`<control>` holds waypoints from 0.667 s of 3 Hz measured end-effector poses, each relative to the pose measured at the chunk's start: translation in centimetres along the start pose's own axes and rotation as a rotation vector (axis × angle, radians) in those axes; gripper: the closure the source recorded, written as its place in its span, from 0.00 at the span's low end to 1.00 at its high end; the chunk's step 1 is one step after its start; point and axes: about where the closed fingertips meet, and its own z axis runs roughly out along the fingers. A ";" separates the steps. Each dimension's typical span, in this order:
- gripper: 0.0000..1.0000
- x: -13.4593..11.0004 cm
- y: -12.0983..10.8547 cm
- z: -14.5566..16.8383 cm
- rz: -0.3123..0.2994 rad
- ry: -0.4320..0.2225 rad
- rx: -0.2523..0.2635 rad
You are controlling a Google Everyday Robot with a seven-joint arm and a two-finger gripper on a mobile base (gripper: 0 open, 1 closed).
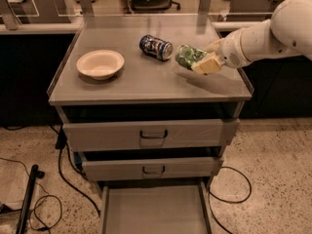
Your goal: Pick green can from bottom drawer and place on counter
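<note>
While a cream bowl [100,64] sits at the left of the counter [146,87] and a blue-and-white can [156,47] lies on its side near the middle, the gripper [202,57] hangs right of centre, its tan fingers [208,65] closed narrowly about the green can [186,56]. The can is shiny, mottled green, tilted with its free end toward the blue-and-white can and close beside it; whether it rests on the grey surface cannot be told. The white arm [273,33] enters from the right. Below, two grey drawers with dark handles [153,134] stand slightly ajar, and the bottom drawer [153,213] is pulled out, its floor bare. Black cables [46,206] trail over the speckled floor [273,179].
</note>
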 end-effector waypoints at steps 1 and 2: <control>1.00 1.0 -0.3 0.9 0.029 0.024 -0.002; 1.00 2.0 0.4 2.1 0.042 0.048 -0.028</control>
